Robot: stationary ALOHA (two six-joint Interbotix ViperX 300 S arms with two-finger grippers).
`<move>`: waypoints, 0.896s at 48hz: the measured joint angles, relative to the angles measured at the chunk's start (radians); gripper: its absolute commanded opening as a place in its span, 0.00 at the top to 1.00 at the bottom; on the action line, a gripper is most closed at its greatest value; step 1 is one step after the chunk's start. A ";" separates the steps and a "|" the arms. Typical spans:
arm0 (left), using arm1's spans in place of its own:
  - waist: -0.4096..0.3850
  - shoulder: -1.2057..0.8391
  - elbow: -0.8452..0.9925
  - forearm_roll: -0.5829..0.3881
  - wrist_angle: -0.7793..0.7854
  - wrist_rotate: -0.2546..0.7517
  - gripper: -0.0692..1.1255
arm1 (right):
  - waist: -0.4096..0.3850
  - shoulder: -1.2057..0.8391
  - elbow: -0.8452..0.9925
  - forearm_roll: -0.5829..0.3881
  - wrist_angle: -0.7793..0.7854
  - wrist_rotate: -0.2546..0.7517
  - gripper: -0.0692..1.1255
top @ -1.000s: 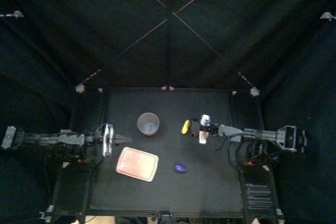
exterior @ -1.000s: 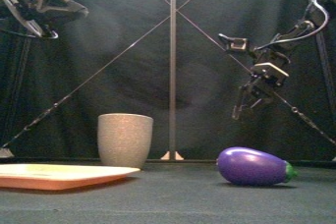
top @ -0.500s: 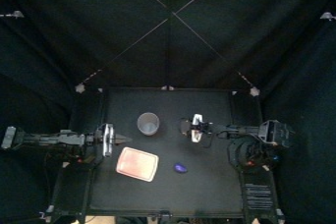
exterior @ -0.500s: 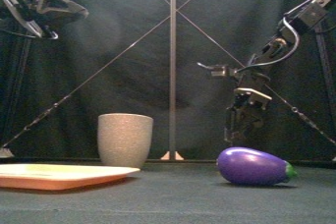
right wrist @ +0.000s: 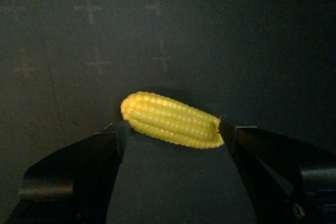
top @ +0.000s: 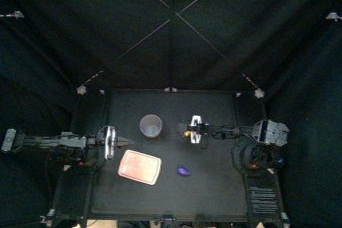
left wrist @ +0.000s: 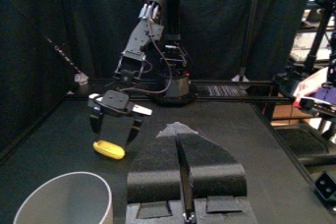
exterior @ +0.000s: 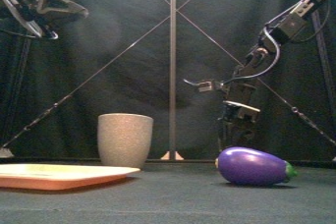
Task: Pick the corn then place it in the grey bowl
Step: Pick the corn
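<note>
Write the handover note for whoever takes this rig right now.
Right gripper: open, low over the table, jaws on either side of the corn, not closed on it.
Left gripper: shut, empty, at the table's left side.
The corn lies on the table right of the upright grey bowl.
Done: approach. Left: grip the corn, lift it, drop it in the bowl.
The pink tray and eggplant sit nearer the front.

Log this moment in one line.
right hand open astride corn on table | grey bowl empty | left hand shut, resting
</note>
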 measured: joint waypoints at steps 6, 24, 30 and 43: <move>0.000 0.000 0.000 0.000 0.000 0.000 0.97 | -0.005 0.018 -0.009 -0.002 0.005 0.000 0.07; 0.000 0.000 0.003 0.000 0.002 0.000 0.97 | -0.026 0.023 -0.012 0.008 0.014 0.008 0.11; 0.000 0.000 0.003 0.000 0.000 -0.002 0.97 | -0.028 0.029 -0.012 0.008 0.017 0.012 0.21; 0.002 0.000 0.003 0.000 0.002 0.000 0.97 | -0.028 0.044 -0.034 0.028 0.021 0.012 0.44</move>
